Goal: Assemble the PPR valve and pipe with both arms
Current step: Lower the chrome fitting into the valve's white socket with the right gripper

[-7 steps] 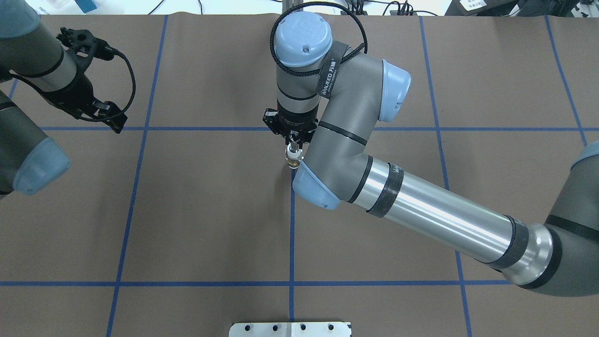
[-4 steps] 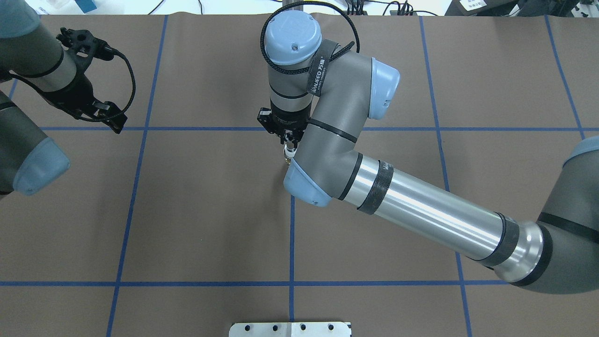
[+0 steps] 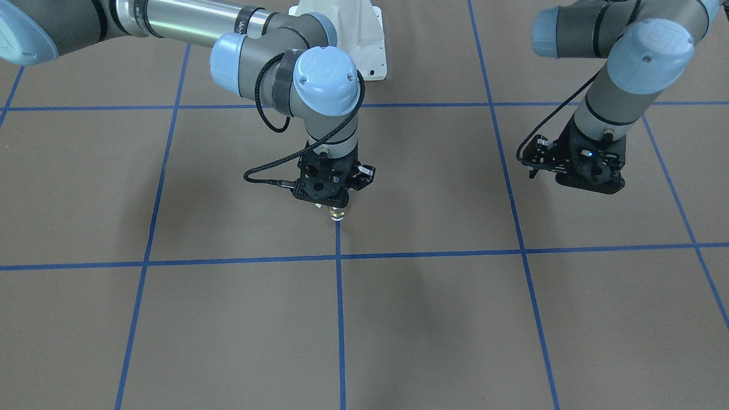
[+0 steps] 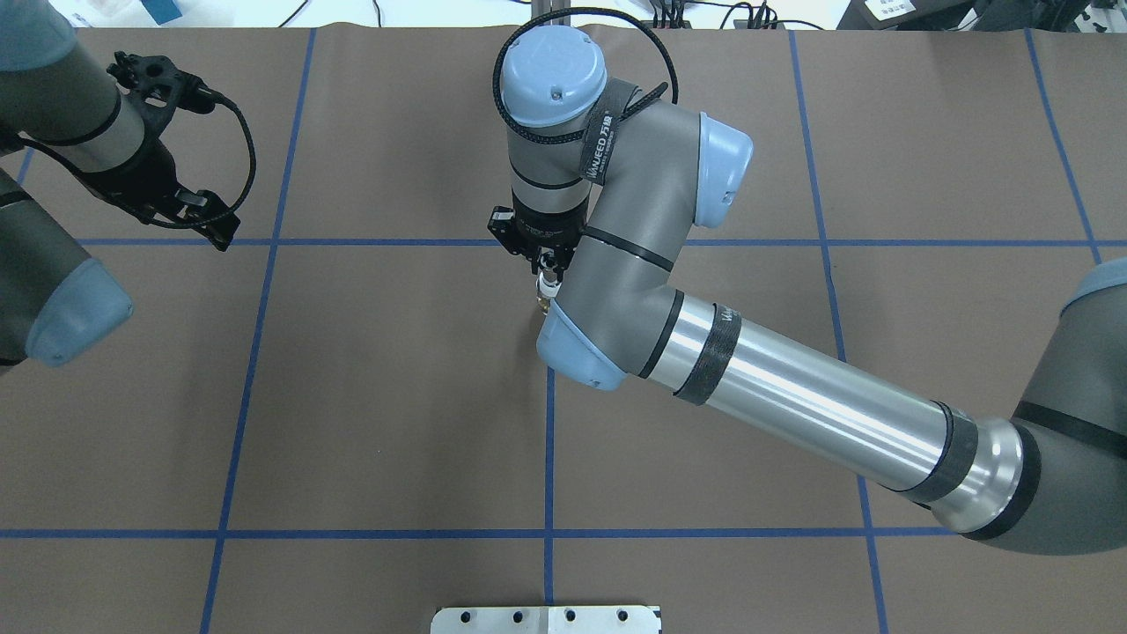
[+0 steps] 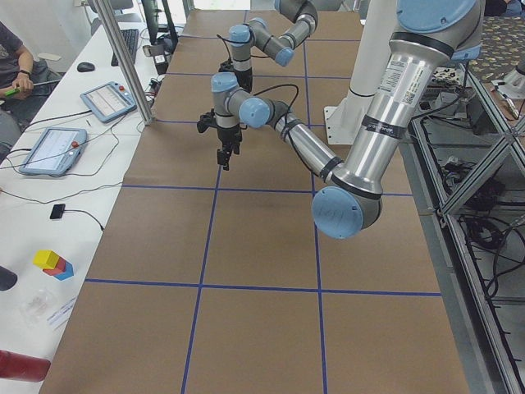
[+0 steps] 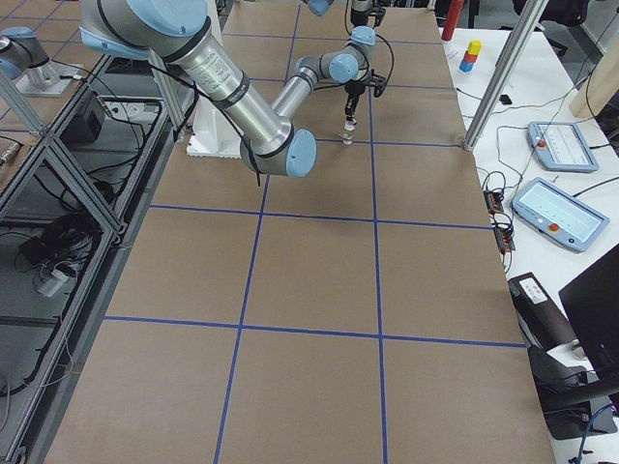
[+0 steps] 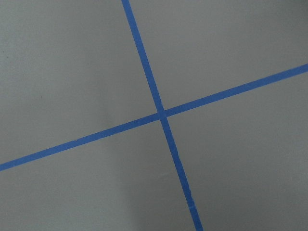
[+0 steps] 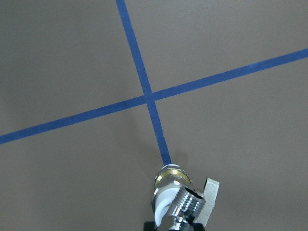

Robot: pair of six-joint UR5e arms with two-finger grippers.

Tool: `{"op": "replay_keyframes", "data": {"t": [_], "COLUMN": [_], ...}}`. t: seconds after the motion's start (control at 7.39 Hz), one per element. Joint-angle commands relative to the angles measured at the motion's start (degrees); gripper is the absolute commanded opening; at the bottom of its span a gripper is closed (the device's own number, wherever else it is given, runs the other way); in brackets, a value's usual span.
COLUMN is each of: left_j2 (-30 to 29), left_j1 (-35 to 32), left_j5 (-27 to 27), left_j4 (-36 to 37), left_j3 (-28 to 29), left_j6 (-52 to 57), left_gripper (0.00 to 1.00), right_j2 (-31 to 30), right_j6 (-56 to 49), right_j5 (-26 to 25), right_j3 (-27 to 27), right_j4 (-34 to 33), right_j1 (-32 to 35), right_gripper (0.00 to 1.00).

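My right gripper (image 4: 548, 262) hangs over the middle of the brown table, shut on the PPR valve (image 8: 169, 179), whose brass ring points down at a blue tape line. The silvery-grey pipe (image 8: 191, 204), threaded and with a flat lug, sits joined to the valve's white part. In the front-facing view only the brass tip of the valve (image 3: 338, 213) shows below the right gripper (image 3: 333, 204). In the overhead view the right arm's elbow covers part of the valve (image 4: 548, 283). My left gripper (image 4: 211, 224) hovers far to the left with nothing in it. It is wide open.
Blue tape lines (image 4: 548, 440) divide the brown mat into squares. The white bolted pedestal (image 4: 546, 619) stands at the robot's edge. My right forearm (image 4: 810, 405) stretches low across the right half. Side benches hold tablets (image 5: 51, 150) and cables; a person sits at the far left.
The right arm has shifted slightly to the left with the valve, and its elbow now covers more of the valve. The left arm has not moved.
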Motion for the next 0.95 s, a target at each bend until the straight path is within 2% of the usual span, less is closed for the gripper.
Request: {"op": "replay_keyframes", "data": {"t": [0.0, 0.14, 0.27, 0.41, 0.54, 0.81], "left_j2": [-0.02, -0.28, -0.29, -0.29, -0.37, -0.46], "left_j1": [0.00, 0.00, 0.00, 0.00, 0.00, 0.00], "left_j5": [0.02, 0.02, 0.02, 0.02, 0.02, 0.02], "left_j4": [0.00, 0.09, 0.00, 0.00, 0.09, 0.09], "left_j3": [0.01, 0.09, 0.27, 0.27, 0.27, 0.27], "left_j6": [0.02, -0.07, -0.07, -0.07, -0.07, -0.07], "left_gripper": [0.99, 0.99, 0.99, 0.99, 0.99, 0.99], "right_j2": [-0.47, -0.47, -0.38, -0.38, -0.38, -0.38], "right_j6": [-0.01, -0.01, -0.01, -0.01, -0.01, -0.36], "right_j5": [0.00, 0.00, 0.00, 0.00, 0.00, 0.00], "right_j3": [-0.02, -0.02, -0.02, -0.02, 0.07, 0.51], "right_j4": [0.00, 0.00, 0.00, 0.00, 0.00, 0.00], "right_j1": [-0.08, -0.08, -0.08, -0.08, -0.08, 0.09], "right_gripper": [0.00, 0.00, 0.49, 0.94, 0.99, 0.99]}}
